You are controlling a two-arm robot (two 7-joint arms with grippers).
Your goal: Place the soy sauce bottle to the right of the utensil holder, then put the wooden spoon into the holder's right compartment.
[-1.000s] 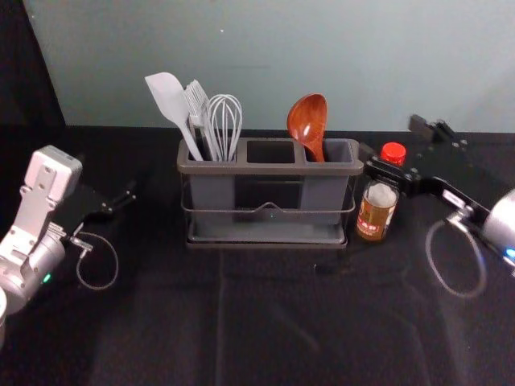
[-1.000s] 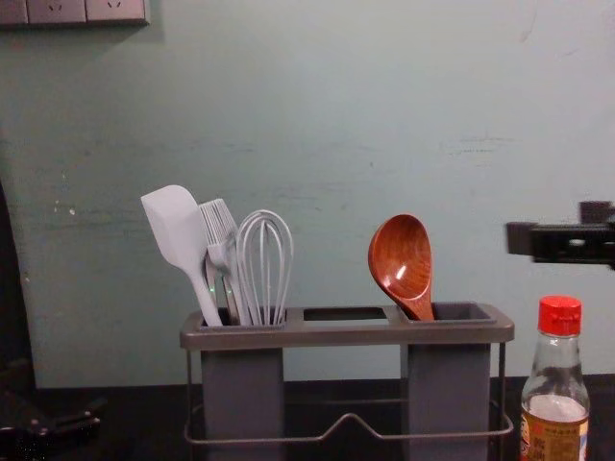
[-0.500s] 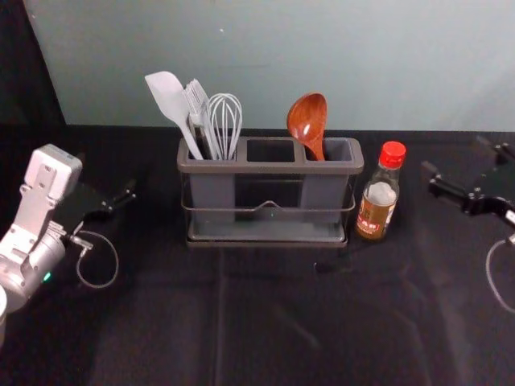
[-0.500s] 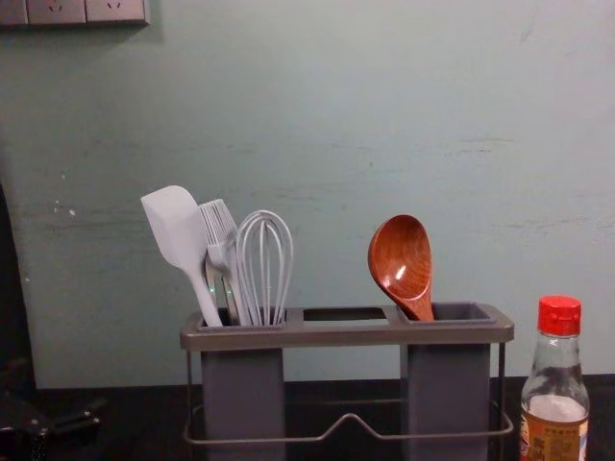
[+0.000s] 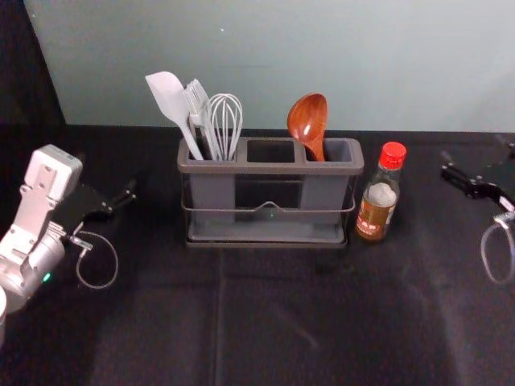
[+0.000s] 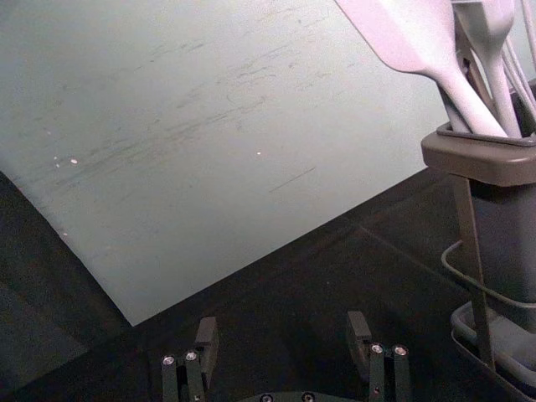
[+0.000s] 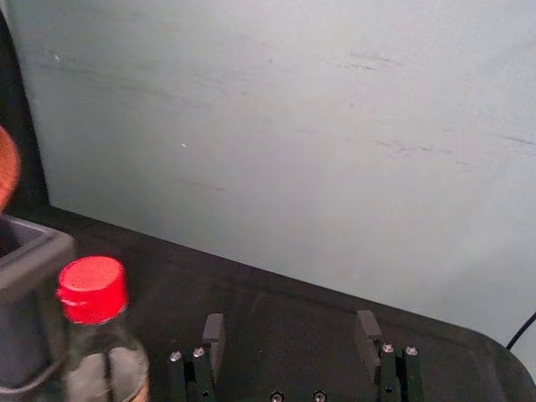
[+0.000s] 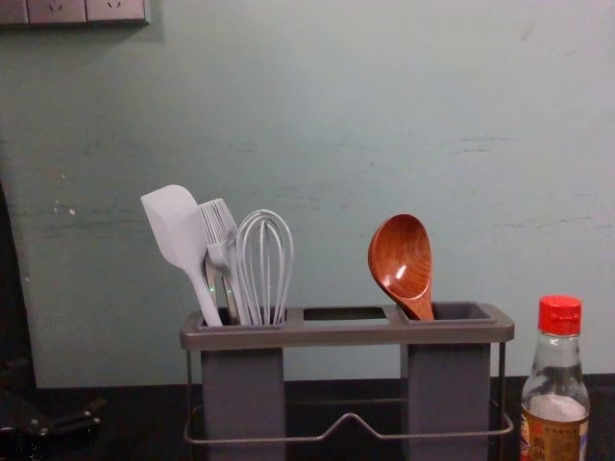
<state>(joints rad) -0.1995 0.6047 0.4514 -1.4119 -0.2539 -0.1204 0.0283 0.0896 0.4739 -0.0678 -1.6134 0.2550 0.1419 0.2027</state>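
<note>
Both placements look done; the closing retreat is in hand

Farthest left, the left tool (image 6: 282,337) is parked beside the utensil holder (image 5: 269,168), its fingers apart with nothing between them. Just to that tool's right, the holder's left compartment carries a white spatula (image 5: 170,103), a pale utensil that may be a fork or brush, and a balloon whisk (image 5: 225,121).

Farther right of the left tool, and well to the left of the right tool (image 7: 291,331), the wooden spoon (image 5: 307,118) leans in the holder's right compartment (image 5: 340,150), bowl up. Nearer the right tool, on its left, the soy sauce bottle (image 5: 378,203) stands upright on the worktop (image 5: 265,322), just beside the holder's right end.

At the far right, the right tool is empty, its fingers spread and clear of the bottle. The next move, I judge, calls for drawing it farther outward without brushing the red cap (image 5: 393,154), then rest.
</note>
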